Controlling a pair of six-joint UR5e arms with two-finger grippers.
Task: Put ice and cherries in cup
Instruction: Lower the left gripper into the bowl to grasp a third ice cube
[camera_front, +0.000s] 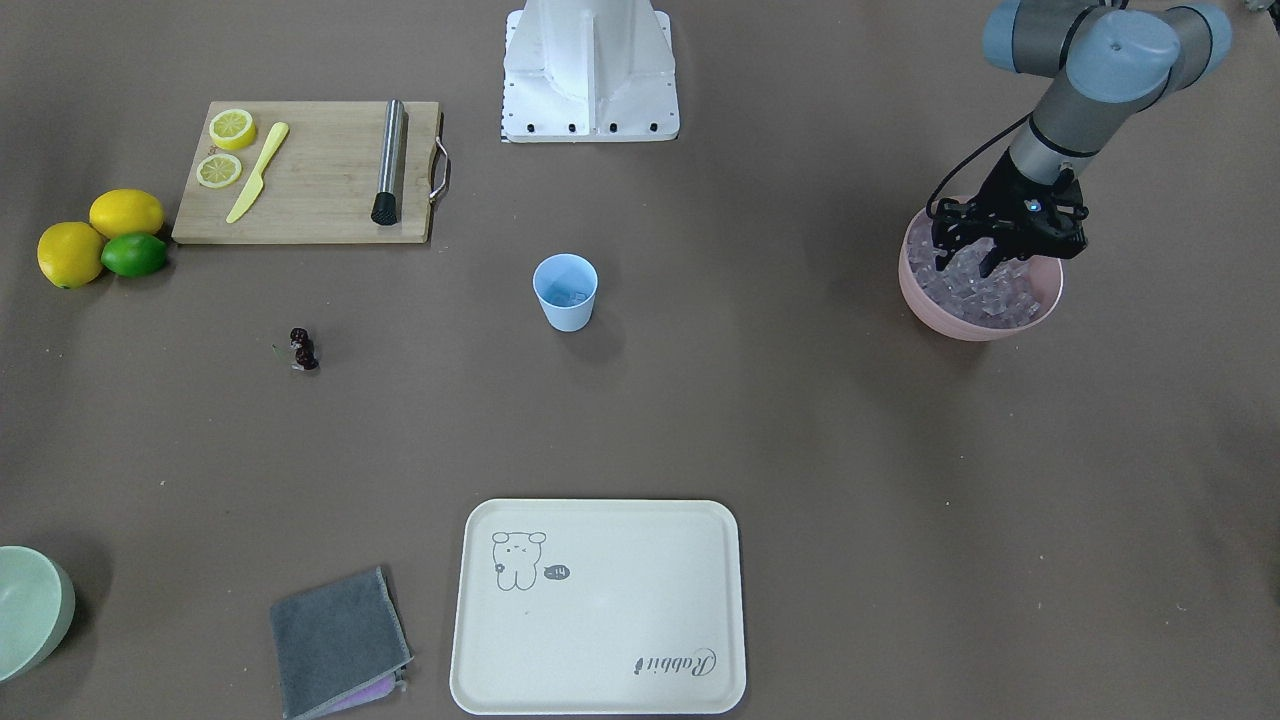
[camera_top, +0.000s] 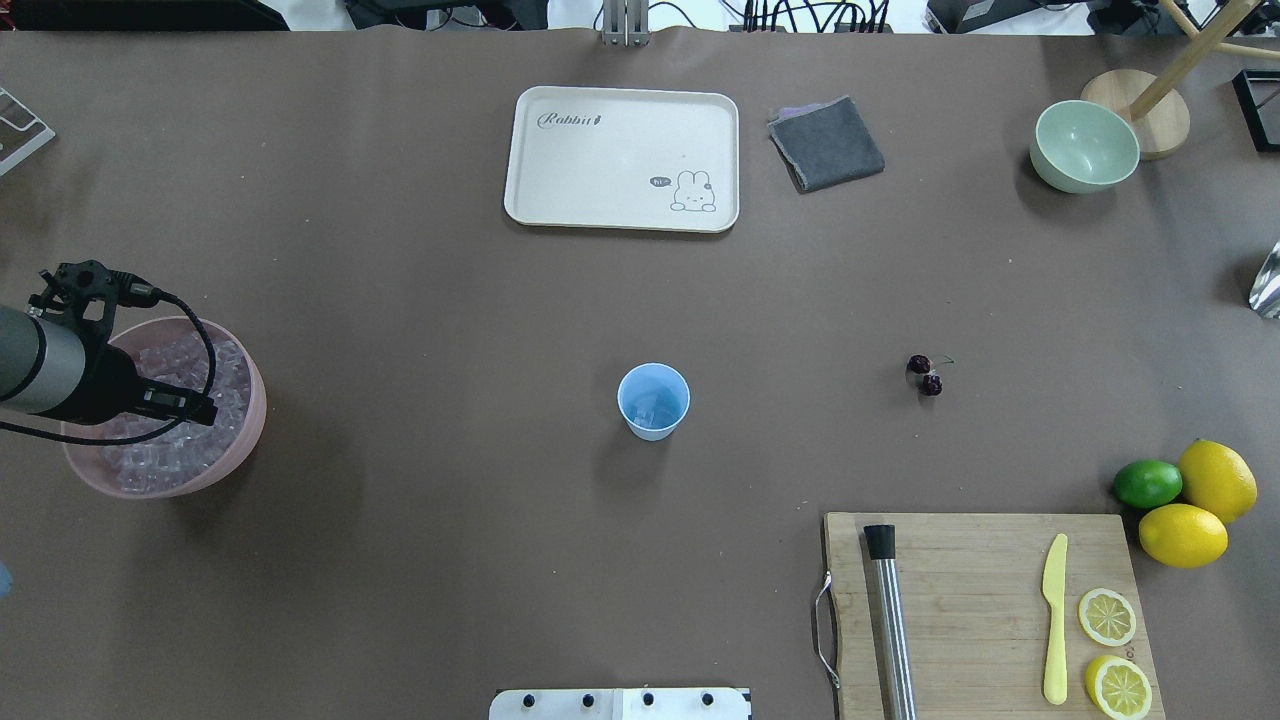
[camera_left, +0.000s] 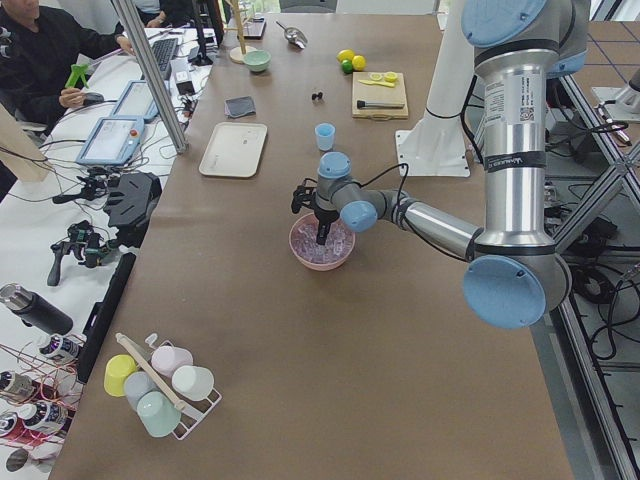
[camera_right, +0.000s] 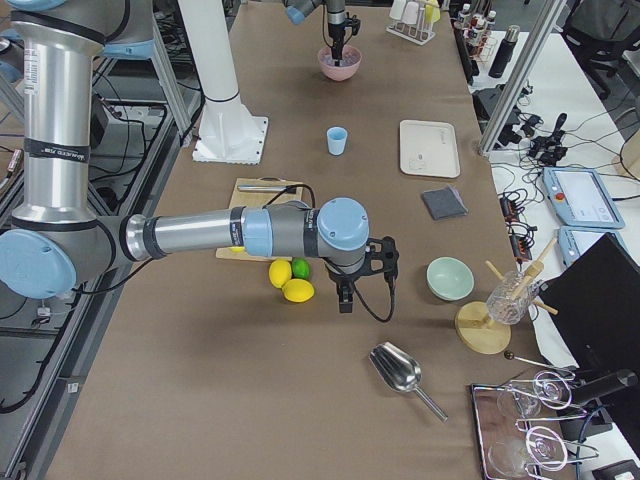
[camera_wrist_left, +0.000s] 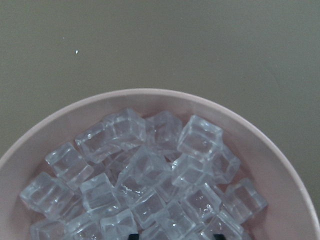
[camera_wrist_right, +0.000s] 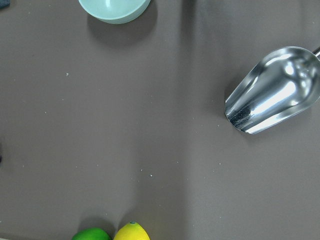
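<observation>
The light blue cup stands upright mid-table with some ice showing inside it. A heap of ice fills the pink bowl on my left side. My left gripper points down into that ice, open, its two tips dipped among the cubes and nothing visibly held. The cherries lie alone on the table toward my right. My right gripper hovers over the table near the lemons; it is open.
A cutting board carries a steel muddler, a yellow knife and lemon slices. Two lemons and a lime sit beside it. A cream tray, grey cloth, green bowl and metal scoop lie farther out.
</observation>
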